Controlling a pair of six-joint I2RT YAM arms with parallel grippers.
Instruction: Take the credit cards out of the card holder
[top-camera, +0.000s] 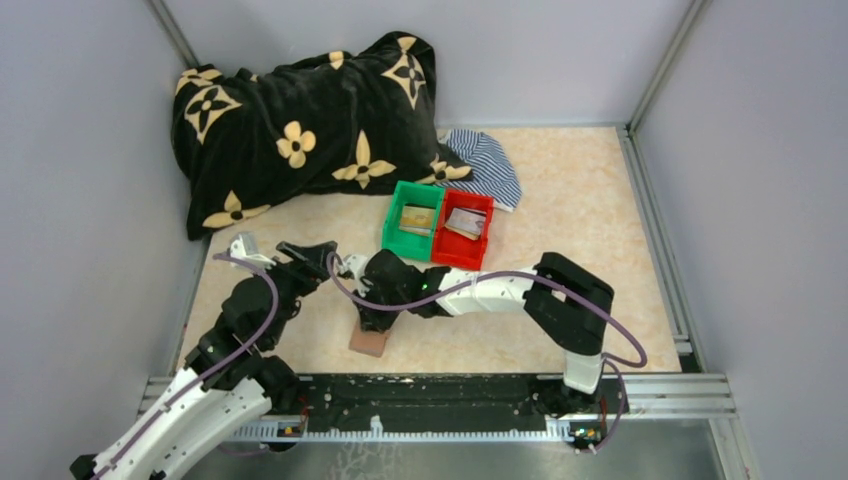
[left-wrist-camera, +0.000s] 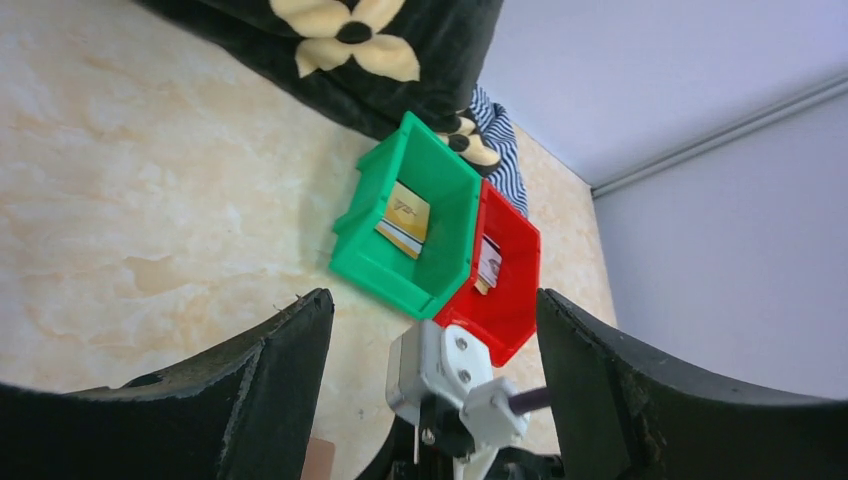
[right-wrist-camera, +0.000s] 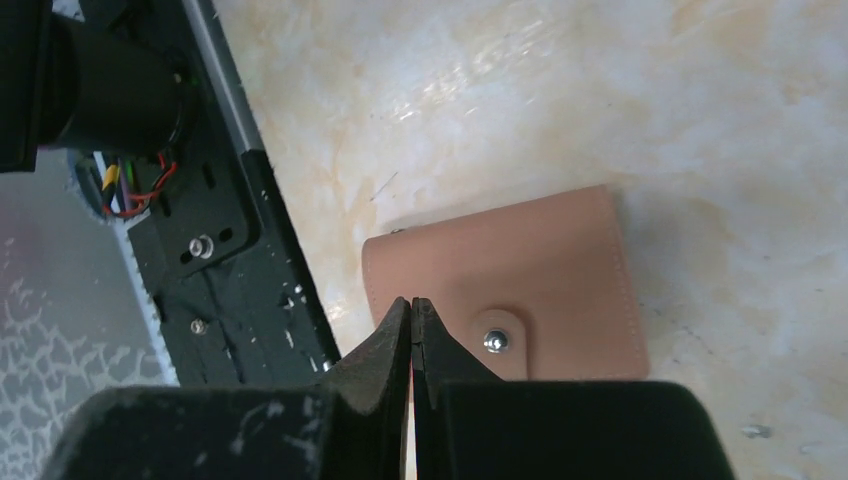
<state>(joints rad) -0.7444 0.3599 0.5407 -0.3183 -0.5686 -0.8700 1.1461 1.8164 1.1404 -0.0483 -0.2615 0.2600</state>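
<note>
The card holder (top-camera: 369, 340) lies closed on the table near the front edge, tan-brown with a metal snap; it also shows in the right wrist view (right-wrist-camera: 520, 280). My right gripper (top-camera: 373, 316) (right-wrist-camera: 411, 300) is shut with nothing visible between the jaws, its tips right over the holder's left part. My left gripper (top-camera: 322, 254) (left-wrist-camera: 432, 300) is open and empty, just left of the right gripper. A gold-tan credit card (top-camera: 418, 217) (left-wrist-camera: 405, 218) lies in the green bin (top-camera: 398, 240). A silvery card (top-camera: 465, 222) (left-wrist-camera: 489, 262) lies in the red bin (top-camera: 458, 252).
A black pillow with cream flowers (top-camera: 300, 120) fills the back left. A striped cloth (top-camera: 485, 165) lies behind the bins. A black metal rail (top-camera: 440, 395) runs along the front edge, close to the holder. Grey walls enclose the table.
</note>
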